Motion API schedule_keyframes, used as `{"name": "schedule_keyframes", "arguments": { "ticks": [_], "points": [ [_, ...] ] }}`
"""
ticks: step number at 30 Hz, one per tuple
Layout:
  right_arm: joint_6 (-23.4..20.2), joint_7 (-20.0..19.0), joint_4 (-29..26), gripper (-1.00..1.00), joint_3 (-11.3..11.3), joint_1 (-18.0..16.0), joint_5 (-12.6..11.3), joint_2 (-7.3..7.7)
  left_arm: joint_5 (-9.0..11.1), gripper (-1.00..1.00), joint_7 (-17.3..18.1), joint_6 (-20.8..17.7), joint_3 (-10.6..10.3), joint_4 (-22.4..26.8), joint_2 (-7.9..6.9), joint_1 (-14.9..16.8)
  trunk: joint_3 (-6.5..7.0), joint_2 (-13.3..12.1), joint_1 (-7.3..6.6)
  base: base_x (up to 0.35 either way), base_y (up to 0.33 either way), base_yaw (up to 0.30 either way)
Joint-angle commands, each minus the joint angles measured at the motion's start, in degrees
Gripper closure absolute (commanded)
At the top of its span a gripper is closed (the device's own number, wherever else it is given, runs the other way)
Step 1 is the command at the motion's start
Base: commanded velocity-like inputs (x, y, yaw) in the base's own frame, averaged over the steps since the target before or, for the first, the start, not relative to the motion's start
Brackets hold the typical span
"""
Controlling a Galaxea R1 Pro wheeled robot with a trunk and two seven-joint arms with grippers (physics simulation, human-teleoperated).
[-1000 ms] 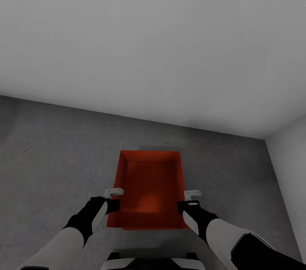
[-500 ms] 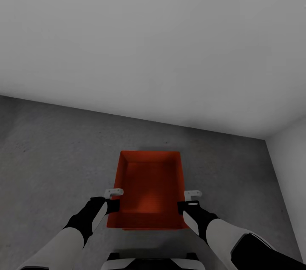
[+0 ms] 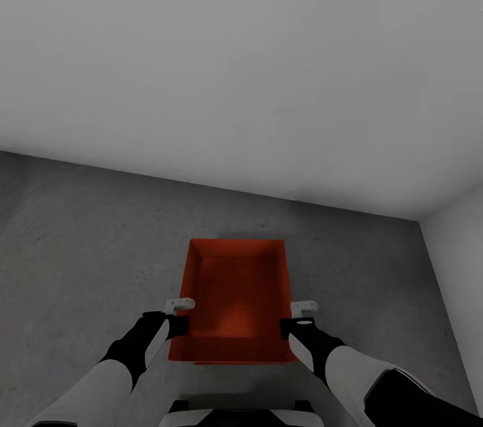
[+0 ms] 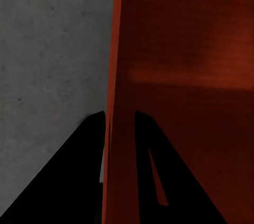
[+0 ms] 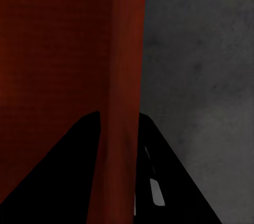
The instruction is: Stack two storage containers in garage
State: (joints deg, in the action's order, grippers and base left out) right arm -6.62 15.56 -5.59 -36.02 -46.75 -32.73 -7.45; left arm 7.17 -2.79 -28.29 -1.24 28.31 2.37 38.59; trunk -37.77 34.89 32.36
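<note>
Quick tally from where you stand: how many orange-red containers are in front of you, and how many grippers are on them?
Orange-red storage container: 1 that I can tell apart, though a lip below its near edge may be a second bin beneath.
Grippers: 2, the left gripper and the right gripper, each astride a side wall.
Total: 3.

plain grey-white wall (image 3: pixel 241 58) across upper half of head view, 2nd wall (image 3: pixel 459 266) at right edge, both meeting in a corner, no marks on either
</note>
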Motion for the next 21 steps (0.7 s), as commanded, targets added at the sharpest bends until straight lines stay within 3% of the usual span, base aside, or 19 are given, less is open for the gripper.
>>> {"name": "schedule_keyframes", "arguments": {
  "ticks": [1,5,13,21],
  "points": [
    [-2.6,0.8,0.1,1.00,-0.8,0.0,-0.6,-0.02,-0.8,1.00,-0.6,-0.4,-0.4,0.2,0.40,0.0,-0.05,0.1,0.02,0.000,0.000,0.000],
    [-2.6,0.8,0.1,1.00,-0.8,0.0,-0.6,-0.02,-0.8,1.00,-0.6,-0.4,-0.4,0.2,0.41,0.0,-0.05,0.1,0.02,0.000,0.000,0.000],
    [-2.6,0.8,0.1,1.00,-0.8,0.0,-0.6,-0.02,-0.8,1.00,-0.5,-0.4,-0.4,0.2,0.40,0.0,-1.48,3.3,1.77,0.000,0.000,0.000],
    [-2.6,0.8,0.1,1.00,-0.8,0.0,-0.6,-0.02,-0.9,1.00,-0.5,-0.4,-0.4,0.2,0.38,0.0,-1.48,3.3,1.77,0.000,0.000,0.000]
  ]
}}
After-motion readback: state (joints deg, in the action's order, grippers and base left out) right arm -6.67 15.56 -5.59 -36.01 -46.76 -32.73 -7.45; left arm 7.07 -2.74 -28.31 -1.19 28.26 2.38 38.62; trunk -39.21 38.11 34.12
